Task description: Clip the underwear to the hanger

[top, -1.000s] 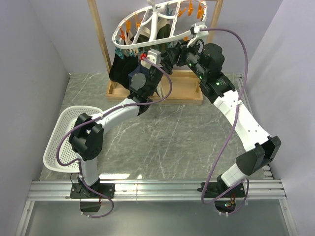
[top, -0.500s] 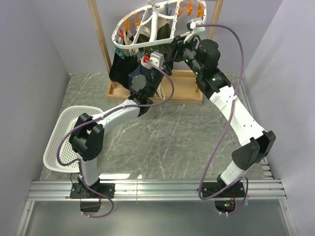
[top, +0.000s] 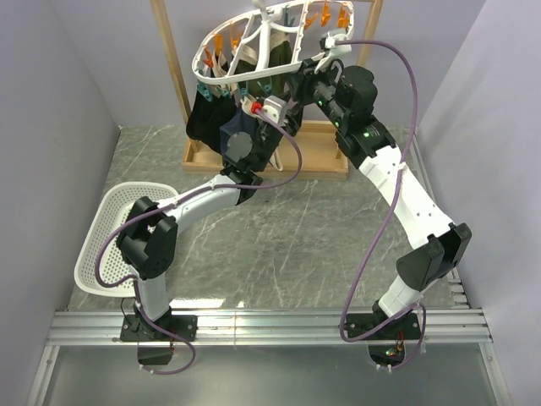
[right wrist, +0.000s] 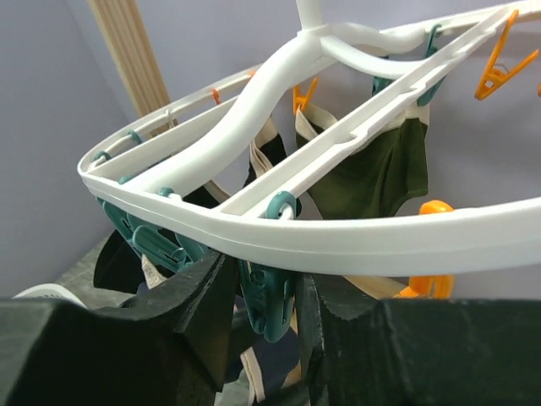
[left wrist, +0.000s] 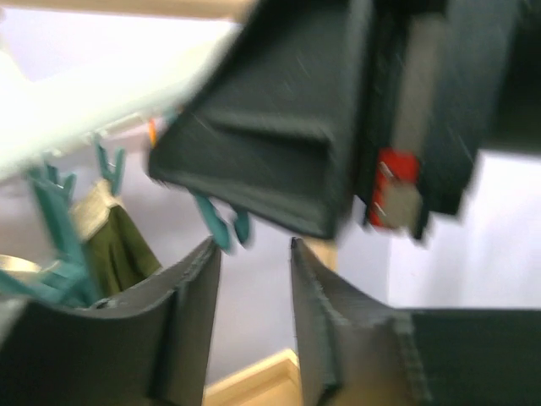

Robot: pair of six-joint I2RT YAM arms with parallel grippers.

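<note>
The white oval hanger [top: 254,51] hangs tilted from the wooden stand, with orange and teal pegs along its ribs. The dark underwear [top: 205,118] droops from pegs under its left rim. In the right wrist view, navy fabric with a beige band [right wrist: 272,374] shows below the rim [right wrist: 355,241]. My right gripper [right wrist: 269,292] reaches up under that rim, its fingers pressed against both sides of a teal peg [right wrist: 270,300]. My left gripper [left wrist: 252,254] points upward just below the right arm, open, with nothing between its fingers [left wrist: 190,321]. A teal peg [left wrist: 221,224] hangs just above its tips.
An olive-green garment [right wrist: 372,173] is clipped inside the ring. The wooden stand's base [top: 317,156] lies on the marble table behind the arms. A white mesh basket [top: 106,241] sits at the left. The right arm's dark body with a red button [left wrist: 396,182] looms over the left gripper.
The right arm has shifted only slightly under the hanger rim, and its jaws have narrowed around the teal peg. The left gripper's jaws have widened.
</note>
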